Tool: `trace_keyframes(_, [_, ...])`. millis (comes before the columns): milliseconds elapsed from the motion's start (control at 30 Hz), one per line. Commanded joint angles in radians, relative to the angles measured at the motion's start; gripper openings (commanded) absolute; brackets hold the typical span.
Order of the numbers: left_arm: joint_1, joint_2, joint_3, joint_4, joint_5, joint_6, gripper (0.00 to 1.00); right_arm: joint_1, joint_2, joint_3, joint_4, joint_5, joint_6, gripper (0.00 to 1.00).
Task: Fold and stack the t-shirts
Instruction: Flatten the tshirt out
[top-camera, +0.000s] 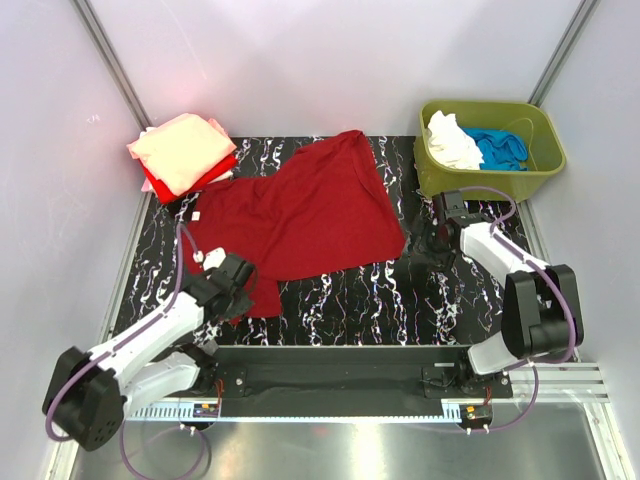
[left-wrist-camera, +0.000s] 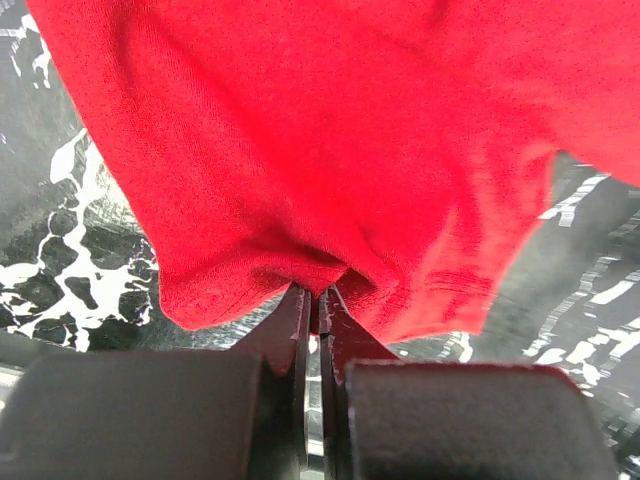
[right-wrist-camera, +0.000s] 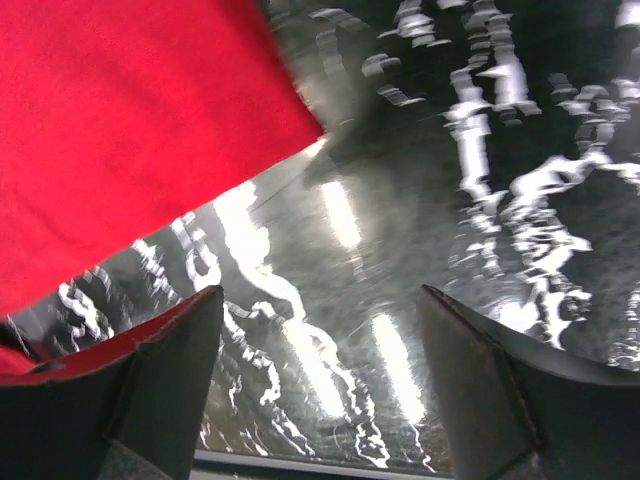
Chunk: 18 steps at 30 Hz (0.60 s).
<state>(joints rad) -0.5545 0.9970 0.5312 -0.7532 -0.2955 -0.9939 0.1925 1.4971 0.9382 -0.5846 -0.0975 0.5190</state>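
Observation:
The dark red t-shirt (top-camera: 300, 212) lies spread across the middle of the black marbled table. My left gripper (top-camera: 238, 288) is shut on its near-left corner, and the cloth (left-wrist-camera: 320, 150) bunches over the closed fingertips (left-wrist-camera: 300, 305). My right gripper (top-camera: 428, 250) is open and empty just right of the shirt's near-right corner; the shirt's edge (right-wrist-camera: 120, 130) shows at the upper left of its view. A folded stack sits at the back left, a salmon-pink t-shirt (top-camera: 183, 150) on top of a bright red one (top-camera: 160, 186). White (top-camera: 452, 140) and blue (top-camera: 497, 148) t-shirts lie in the tub.
The olive-green plastic tub (top-camera: 490, 170) stands at the back right, close behind my right arm. White walls enclose the table on three sides. Bare marbled tabletop (top-camera: 360, 300) lies between the shirt's near edge and the arm bases.

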Motion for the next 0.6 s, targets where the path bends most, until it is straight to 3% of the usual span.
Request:
trace_keyframes(0, [-0.001,-0.052,0.050,-0.009,-0.050,0.015,0.00,-0.036,0.031,0.004,0.072,-0.031,0.033,0.82])
trace_keyframes(567, [-0.001,-0.101,0.046,-0.026,-0.048,0.020,0.00,-0.041,0.354,0.143,0.183,-0.136,0.053,0.55])
